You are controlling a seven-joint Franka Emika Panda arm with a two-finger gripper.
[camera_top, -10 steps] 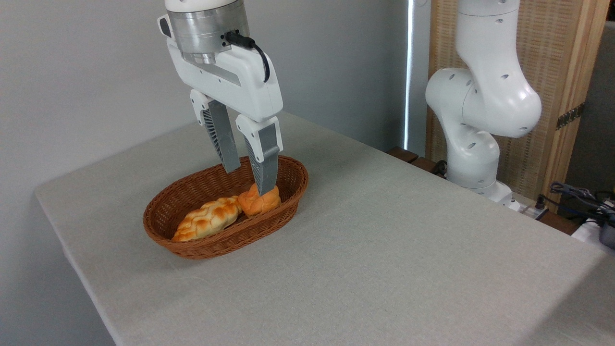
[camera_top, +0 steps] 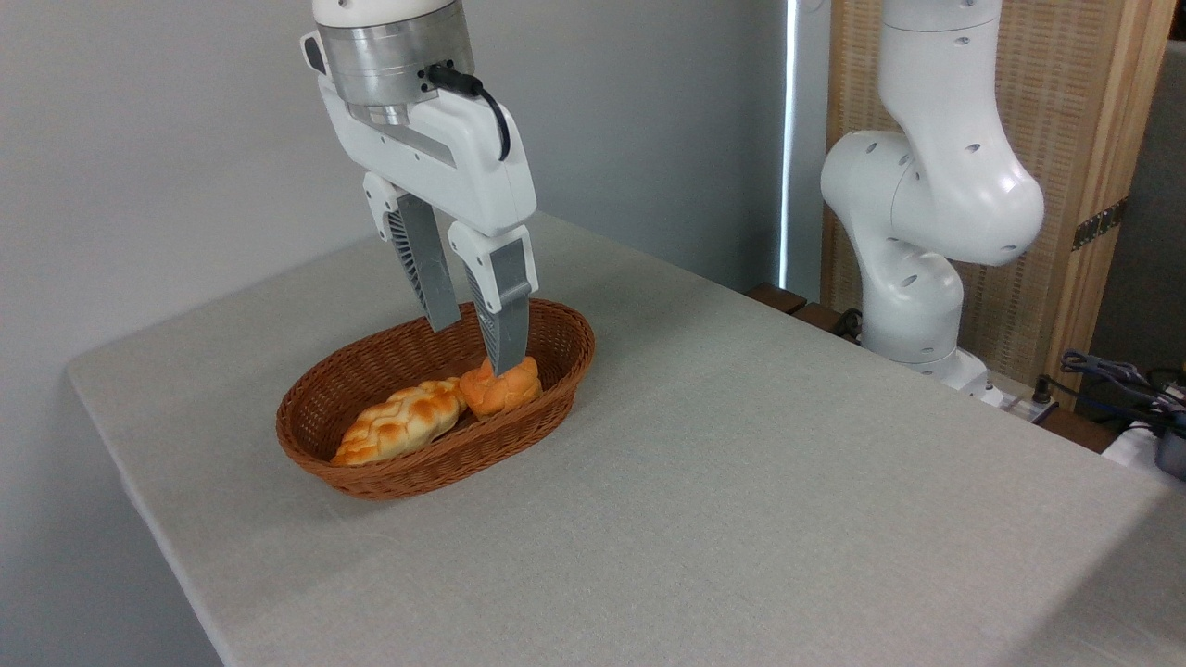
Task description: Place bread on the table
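While bread (camera_top: 400, 421) lies (basketed), hand (camera_top: 475, 347) hovers.

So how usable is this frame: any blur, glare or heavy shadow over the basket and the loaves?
Fixed camera: sharp throughout, no motion blur on the pincer; lighting soft and even, no glare on the grey table; only a faint shadow beside the wicker basket; the braided loaf and orange bun are clearly lit; a bright strip of light runs down the background wall gap.

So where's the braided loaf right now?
The braided loaf lies in the left half of the wicker basket on the table, its right end touching the round orange bun.
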